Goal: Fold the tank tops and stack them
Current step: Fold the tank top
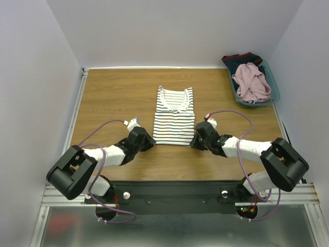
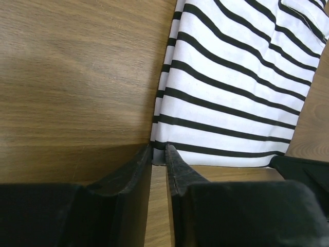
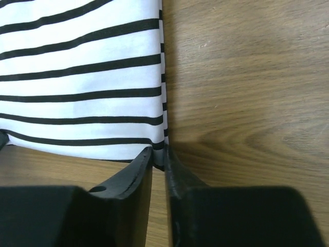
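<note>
text: none legible | labels: none | brands: none | numbers: none

I count two tank tops, one striped tank top (image 1: 174,116) and one pink tank top (image 1: 251,81), one dark garment (image 1: 241,57), one teal bin (image 1: 255,104), one wooden table (image 1: 113,98), and two grippers, the left gripper (image 2: 159,154) and the right gripper (image 3: 158,157).
</note>
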